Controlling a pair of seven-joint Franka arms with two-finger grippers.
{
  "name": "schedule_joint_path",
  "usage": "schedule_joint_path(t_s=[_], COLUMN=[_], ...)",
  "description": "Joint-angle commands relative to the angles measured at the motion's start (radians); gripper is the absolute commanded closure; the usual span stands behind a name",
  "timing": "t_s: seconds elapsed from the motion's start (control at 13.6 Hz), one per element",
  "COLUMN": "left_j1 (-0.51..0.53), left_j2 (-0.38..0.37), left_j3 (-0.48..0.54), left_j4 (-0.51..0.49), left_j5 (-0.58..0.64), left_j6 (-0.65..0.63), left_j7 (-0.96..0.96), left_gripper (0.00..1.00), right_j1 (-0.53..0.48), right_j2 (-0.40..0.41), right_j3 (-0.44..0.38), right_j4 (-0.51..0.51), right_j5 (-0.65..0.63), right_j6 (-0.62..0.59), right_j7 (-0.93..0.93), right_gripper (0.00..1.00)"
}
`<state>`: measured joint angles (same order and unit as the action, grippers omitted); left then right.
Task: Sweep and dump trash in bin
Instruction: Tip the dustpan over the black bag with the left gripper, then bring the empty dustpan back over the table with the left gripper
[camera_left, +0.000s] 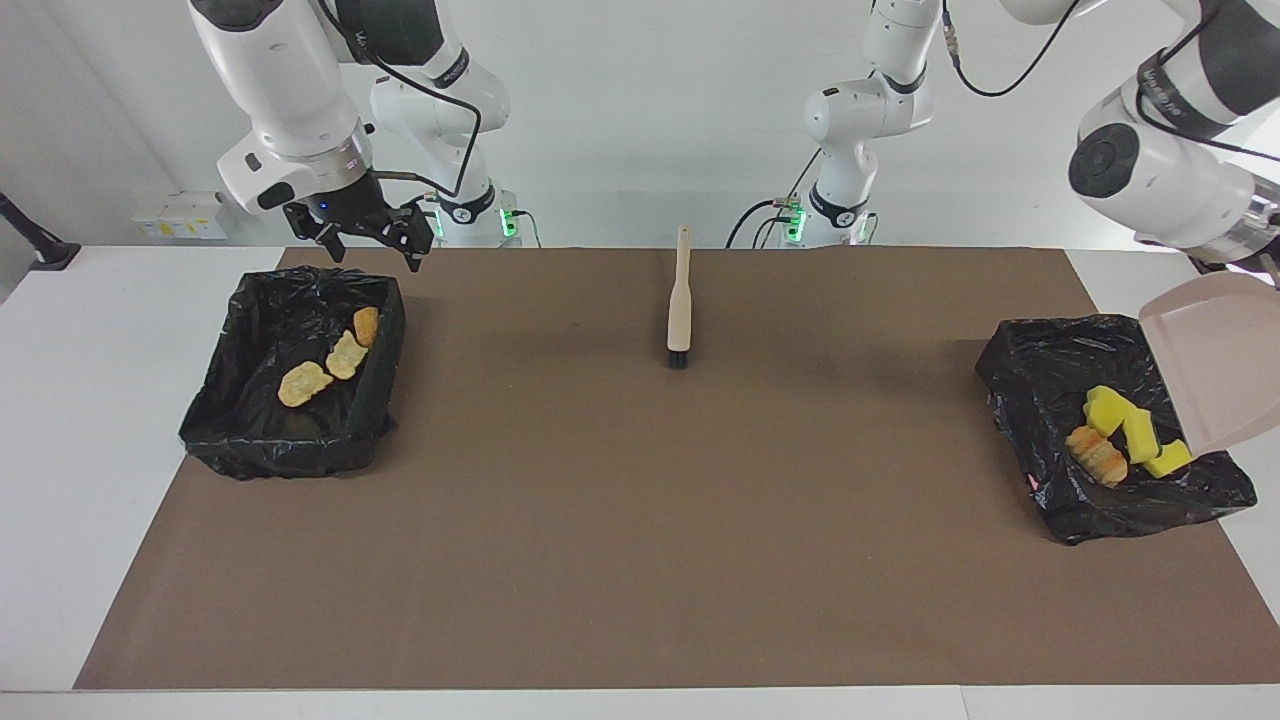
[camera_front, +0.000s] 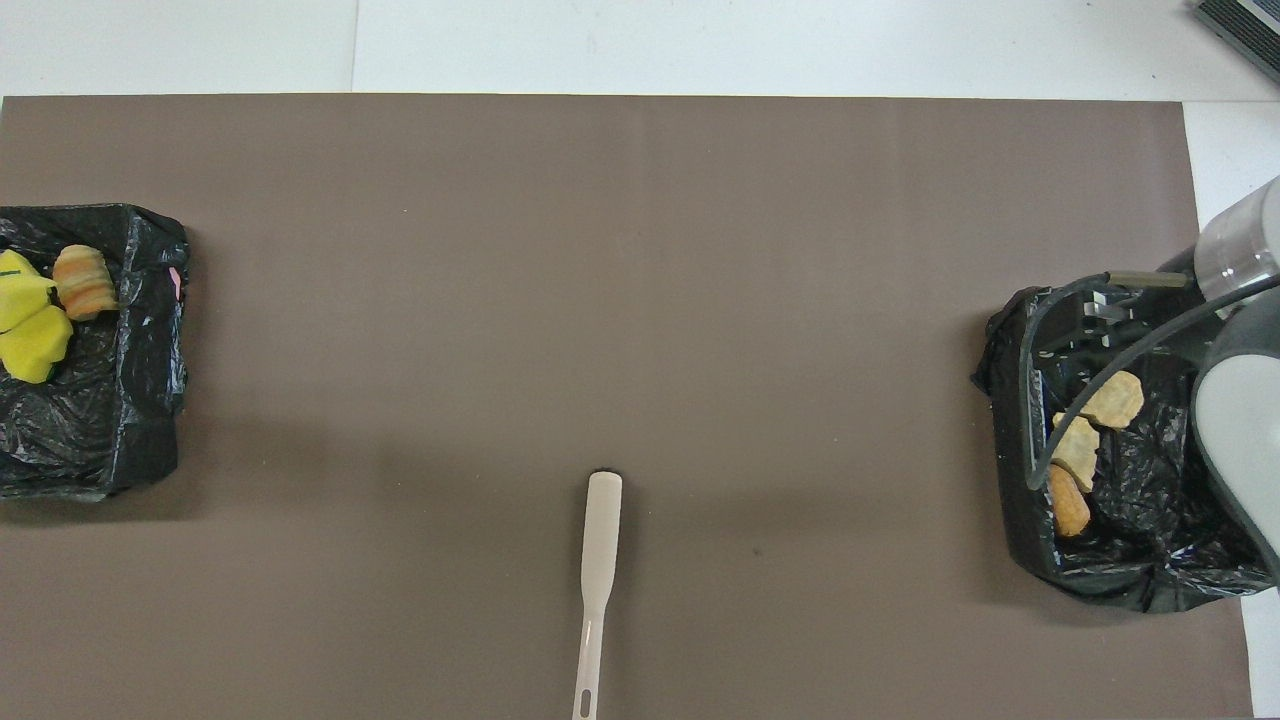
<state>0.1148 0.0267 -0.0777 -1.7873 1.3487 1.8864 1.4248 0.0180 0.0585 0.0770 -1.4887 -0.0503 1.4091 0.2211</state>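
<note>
Two black-lined bins hold the trash. The bin at the right arm's end (camera_left: 240, 440) (camera_front: 1110, 585) holds three tan crusty chunks (camera_left: 345, 355) (camera_front: 1076, 450). My right gripper (camera_left: 372, 242) (camera_front: 1105, 300) hangs open and empty over that bin's edge. The bin at the left arm's end (camera_left: 1040, 380) (camera_front: 120, 440) holds yellow sponge pieces (camera_left: 1125, 425) (camera_front: 30, 325) and a brown crusty chunk (camera_left: 1096, 455) (camera_front: 84, 282). My left arm holds the beige dustpan (camera_left: 1205, 360) tilted steeply over this bin; the gripper itself is cut off at the frame's edge.
The beige brush (camera_left: 680, 300) (camera_front: 600, 555) lies on the brown mat (camera_left: 640, 520) midway between the bins, near the robots, bristle end pointing away from them. White table shows around the mat.
</note>
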Motion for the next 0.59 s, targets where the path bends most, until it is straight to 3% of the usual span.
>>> schedule_joint_path(t_s=[0.0, 0.52], left_j1=[-0.003, 0.002], left_j2=[-0.030, -0.002], left_j3=[0.013, 0.015], left_j4=[0.012, 0.135], left_j5=[-0.028, -0.533], left_j6=[0.004, -0.047], left_j7=[0.043, 0.062], left_gripper=[1.00, 1.00], right_j1=[-0.015, -0.018], right_j2=[-0.023, -0.022], right_j3=[0.009, 0.009], right_j4=[-0.033, -0.024], right_j5=[0.000, -0.020], right_j6=[0.033, 0.019], right_j7=[0.009, -0.066], right_gripper=[0.00, 0.00])
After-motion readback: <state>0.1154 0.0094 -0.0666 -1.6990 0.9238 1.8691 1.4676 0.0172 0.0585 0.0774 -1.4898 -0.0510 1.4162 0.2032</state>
